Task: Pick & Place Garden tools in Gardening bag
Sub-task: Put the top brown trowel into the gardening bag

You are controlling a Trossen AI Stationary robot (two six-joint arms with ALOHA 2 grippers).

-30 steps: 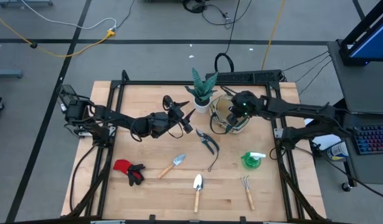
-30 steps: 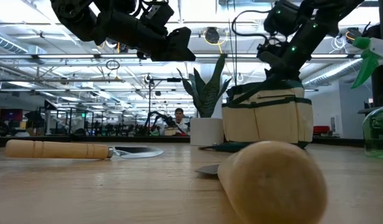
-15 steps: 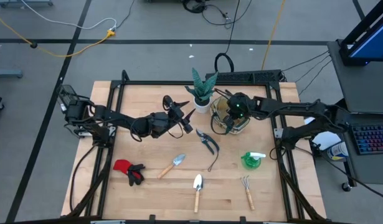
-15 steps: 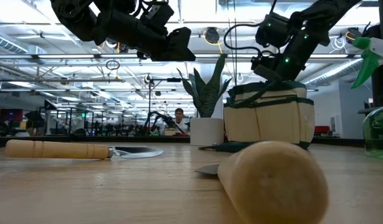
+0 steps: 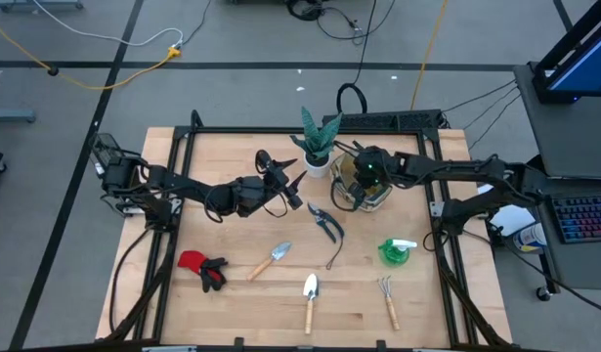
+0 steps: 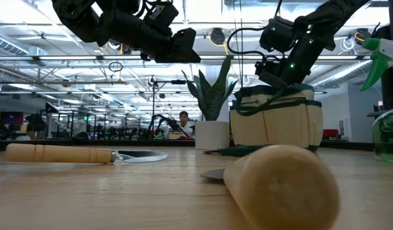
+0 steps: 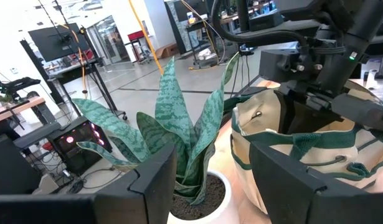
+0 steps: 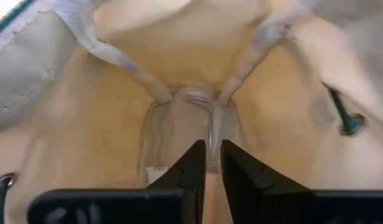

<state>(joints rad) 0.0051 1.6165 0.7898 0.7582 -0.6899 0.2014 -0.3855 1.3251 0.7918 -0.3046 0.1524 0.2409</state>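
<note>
Near edge of the counter (image 5: 212, 303), high view: trowel (image 5: 309, 300) at 6 o'clock, hand rake (image 5: 388, 299) at 5, gloves (image 5: 201, 269) at 8. Second trowel (image 5: 270, 260), green spray bottle (image 5: 397, 251), pruning shears (image 5: 325, 223) lie mid-counter. Left gripper (image 5: 283, 182) hovers above the centre, fingers wide apart, nothing between them. At 1 o'clock the gardening bag (image 5: 361, 188) stands just beside the potted plant (image 5: 319, 143). Right gripper (image 8: 207, 163) is down inside the bag's mouth, fingers a narrow slit apart, over a clear plastic piece (image 8: 190, 127); cannot tell if anything is gripped.
</note>
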